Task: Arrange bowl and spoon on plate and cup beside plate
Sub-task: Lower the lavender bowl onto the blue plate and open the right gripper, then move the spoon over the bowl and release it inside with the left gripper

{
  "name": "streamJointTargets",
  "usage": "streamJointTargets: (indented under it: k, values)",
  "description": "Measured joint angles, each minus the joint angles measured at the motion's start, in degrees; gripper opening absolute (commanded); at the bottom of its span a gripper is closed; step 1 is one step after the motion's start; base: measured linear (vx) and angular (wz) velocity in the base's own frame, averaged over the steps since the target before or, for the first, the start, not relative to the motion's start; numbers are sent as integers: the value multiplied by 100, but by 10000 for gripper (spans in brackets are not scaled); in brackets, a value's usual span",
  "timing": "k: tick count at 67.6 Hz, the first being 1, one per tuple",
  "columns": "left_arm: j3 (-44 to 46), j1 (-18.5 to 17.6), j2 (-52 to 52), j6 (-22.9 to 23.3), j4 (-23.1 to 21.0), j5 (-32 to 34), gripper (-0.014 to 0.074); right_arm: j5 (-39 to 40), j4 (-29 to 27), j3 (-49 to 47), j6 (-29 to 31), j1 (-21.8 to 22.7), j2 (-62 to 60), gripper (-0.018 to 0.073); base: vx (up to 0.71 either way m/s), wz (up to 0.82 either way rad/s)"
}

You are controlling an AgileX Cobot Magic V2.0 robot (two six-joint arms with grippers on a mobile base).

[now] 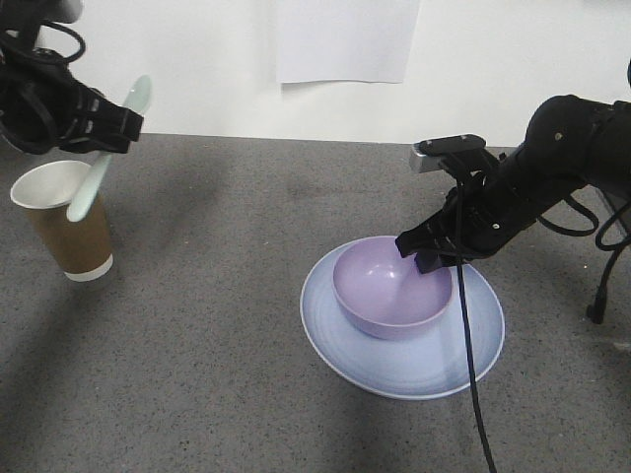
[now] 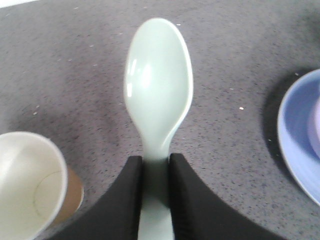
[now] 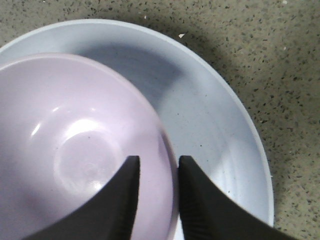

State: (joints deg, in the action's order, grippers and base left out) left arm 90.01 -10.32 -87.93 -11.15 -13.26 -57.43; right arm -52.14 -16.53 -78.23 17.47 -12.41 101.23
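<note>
- Desk [image 1: 197, 345]: the plate [image 1: 473, 355] lies at four o'clock.
- Bowl [image 1: 385, 291] is on the plate. The right claw [image 1: 434, 258] is narrow astride its two o'clock rim; whether it is pinching, I cannot tell.
- Cup [image 1: 69, 232] stands upright, well out at the plate's nine o'clock.
- Spoon [image 2: 157, 90] is clamped by the handle in the left claw [image 2: 155, 167], above the cup. This looks like the spoon step; next, carry it toward three o'clock onto the plate.

We see a dark grey, speckled table [image 1: 217, 325]. Two things rest directly on it: the cup [image 1: 64, 222] stands upright at the left, and the plate [image 1: 414, 370] lies flat toward the right, well apart from it.
</note>
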Motion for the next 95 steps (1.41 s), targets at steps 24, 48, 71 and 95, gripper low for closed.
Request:
streamJointTargets:
  k: [24,48,71,95]
  values:
    - [0,-620,0,-89,-16,201,1,41,205,0,-225,0,-84,399,0,0]
    - [0,-1274,-92,-649,-58,402,1,445,586,0,-446,0,-1474,399,0,0]
    - [146,-2204,-1060,-1441,-109,373,2,396,972,0,-842,0,-3228,399,0,0]
    - [2457,-2755,-2683,-1487,-58,-1251,4,-270,1986,0,-1498,0,-4118,399,0,0]
